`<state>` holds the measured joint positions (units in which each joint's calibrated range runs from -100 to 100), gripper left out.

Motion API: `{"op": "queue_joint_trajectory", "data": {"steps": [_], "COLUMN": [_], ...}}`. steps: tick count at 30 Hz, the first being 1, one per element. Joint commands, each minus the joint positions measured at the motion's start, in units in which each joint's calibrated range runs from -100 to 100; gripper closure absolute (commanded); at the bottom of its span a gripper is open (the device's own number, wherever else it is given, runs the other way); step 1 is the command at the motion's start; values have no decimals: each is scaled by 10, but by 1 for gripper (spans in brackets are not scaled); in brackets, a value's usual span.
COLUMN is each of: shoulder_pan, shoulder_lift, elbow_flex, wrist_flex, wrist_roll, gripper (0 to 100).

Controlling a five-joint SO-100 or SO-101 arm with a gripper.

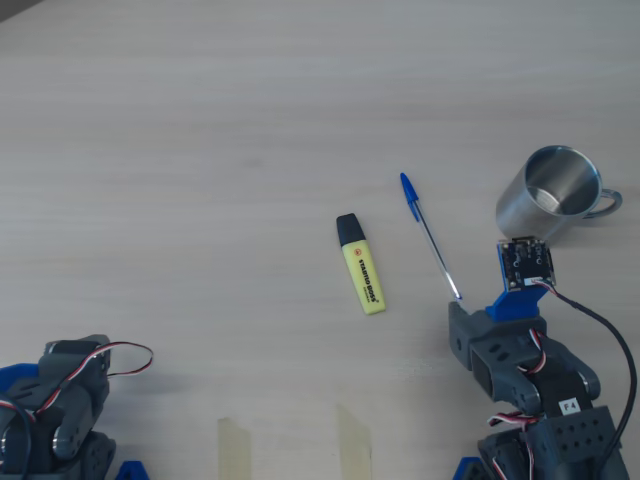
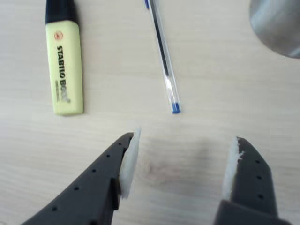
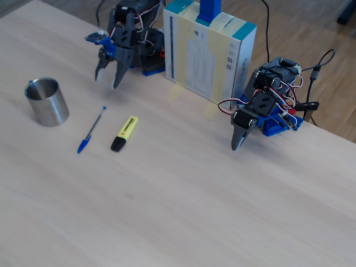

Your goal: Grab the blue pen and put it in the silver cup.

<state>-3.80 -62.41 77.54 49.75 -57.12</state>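
The blue pen [image 1: 427, 235] lies flat on the wooden table, its blue cap pointing away from my arm [image 1: 520, 350]. It also shows in the wrist view [image 2: 164, 56] and the fixed view [image 3: 92, 129]. The silver cup [image 1: 550, 190] stands upright to the pen's right in the overhead view, handle on the right; it shows in the fixed view [image 3: 47, 102] and as an edge in the wrist view [image 2: 279, 23]. My gripper [image 2: 180, 164] is open and empty, just short of the pen's back end, above the table [image 3: 108, 79].
A yellow highlighter with a black cap [image 1: 360, 265] lies left of the pen [image 2: 64, 61]. A second arm [image 3: 261, 108] rests apart, seen at the overhead view's lower left [image 1: 50, 410]. A tall box [image 3: 208, 50] stands between the arms. Tape strips [image 1: 235, 445] are stuck near the table edge.
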Motion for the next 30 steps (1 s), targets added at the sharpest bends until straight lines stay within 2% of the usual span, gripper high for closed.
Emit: {"op": "queue_joint_trajectory", "data": {"steps": [1, 17, 30], "shoulder_pan": [0, -19, -43], "shoulder_lift": [83, 465, 669], "elbow_flex": [-75, -329, -505], "wrist_flex": [-54, -144, -141], "wrist_roll": [2, 17, 24], "gripper": [71, 71, 71]}}
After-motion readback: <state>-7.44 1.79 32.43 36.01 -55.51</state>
